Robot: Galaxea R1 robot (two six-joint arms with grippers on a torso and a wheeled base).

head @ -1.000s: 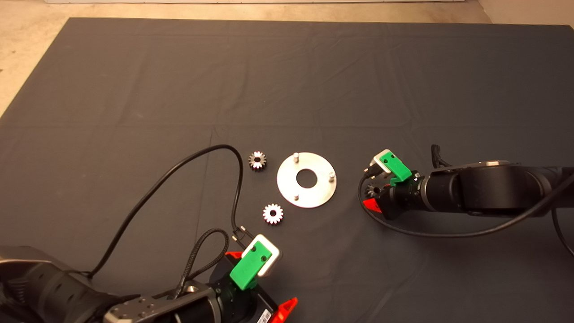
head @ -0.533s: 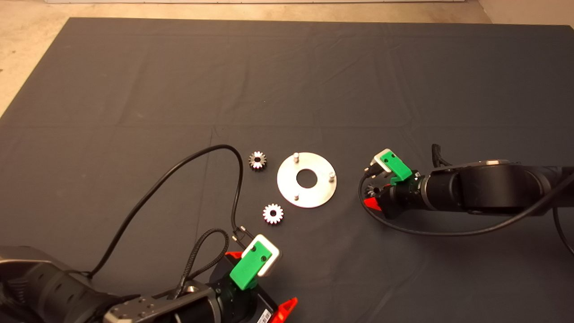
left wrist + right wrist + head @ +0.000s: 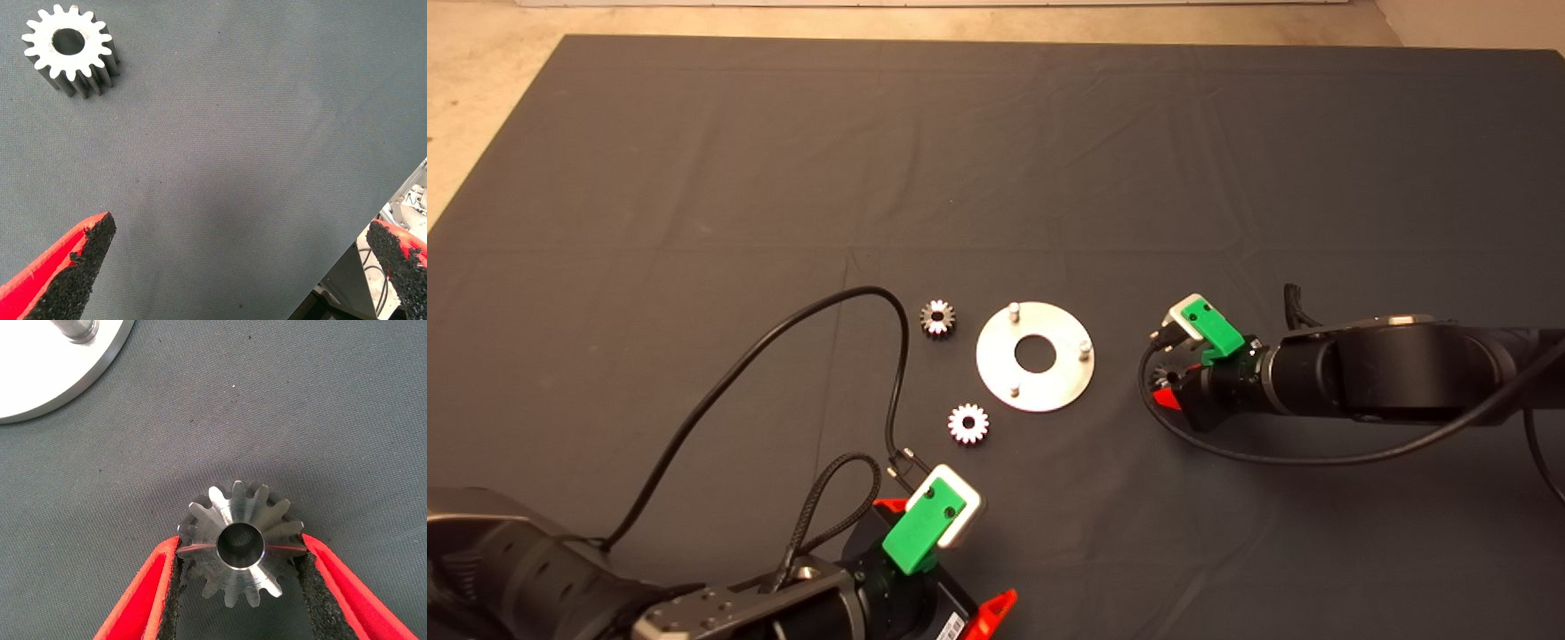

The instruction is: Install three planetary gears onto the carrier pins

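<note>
Gear (image 3: 241, 550) between the pads of the right gripper (image 3: 240, 587) — clamped from both sides, to the right of the disc (image 3: 1035, 356) on the mat (image 3: 996, 178).

Three carrier pins (image 3: 1014, 311) stand bare on the disc. Two other planetary gears lie flat on the mat left of it — one (image 3: 937, 317) near the upper edge, one (image 3: 967, 423) near the lower edge. The left gripper (image 3: 240, 280) waits at the lower left with fingers wide apart, holding nothing, near the lower gear (image 3: 70, 48).

Two gears (image 3: 937, 317) (image 3: 967, 423) lie left of the disc (image 3: 1035, 388); a third (image 3: 241, 541) sits right.
</note>
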